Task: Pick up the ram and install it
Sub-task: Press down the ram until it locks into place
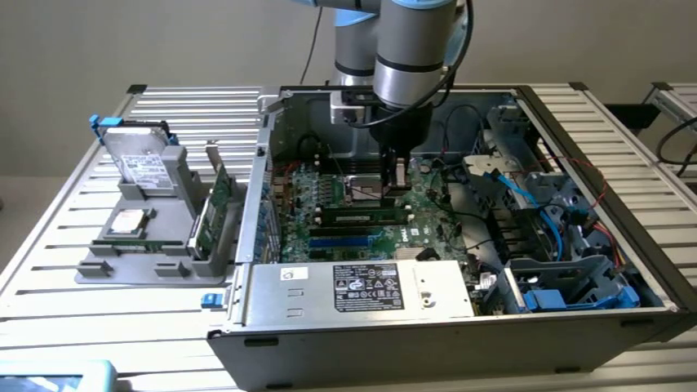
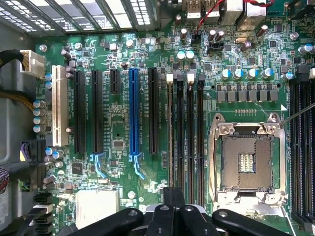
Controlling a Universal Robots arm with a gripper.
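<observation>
I am looking down into the open computer case (image 1: 458, 327) sitting on the slatted worktop (image 1: 98, 302). The arm is reaching into it, and the tool (image 1: 399, 173) is hanging just above the motherboard (image 1: 299, 220), near the bare processor socket (image 2: 246, 162). Its jaws are standing closed; from the wrist view I am seeing the black fingers (image 2: 174, 196) pressed together over the board. Nothing is pinched between them. The ram (image 1: 361, 218) is lying seated along 1 of the long slots on the motherboard, just in front of the tool in the exterior view. On the exterior view's left, a grey holder (image 1: 142, 245) is carrying a green expansion card (image 1: 218, 200) standing upright.
</observation>
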